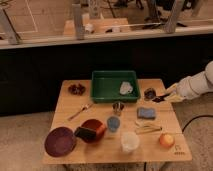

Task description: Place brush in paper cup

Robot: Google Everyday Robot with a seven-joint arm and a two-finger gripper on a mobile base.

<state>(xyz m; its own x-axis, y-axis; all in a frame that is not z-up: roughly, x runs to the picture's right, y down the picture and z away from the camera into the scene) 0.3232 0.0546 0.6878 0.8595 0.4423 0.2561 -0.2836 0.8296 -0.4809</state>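
The brush (150,93) is held above the wooden table (65,95) near its right edge, just right of the green tray. Its dark rounded head points left and its slim black handle runs right toward my gripper. My gripper (163,97) reaches in from the right on a white arm and is at the end of the handle, well above the table. The paper cup (130,141), whitish and tapered, stands upright near the table's front edge, well in front of the brush and to its left.
A green tray (107,86) at the back centre holds a pale crumpled thing. A small metal cup (118,107), a blue cup (113,123), a blue sponge (146,113), a fork (80,111), a red bowl (92,130), a maroon plate (60,141) and an orange fruit (166,140) stand about.
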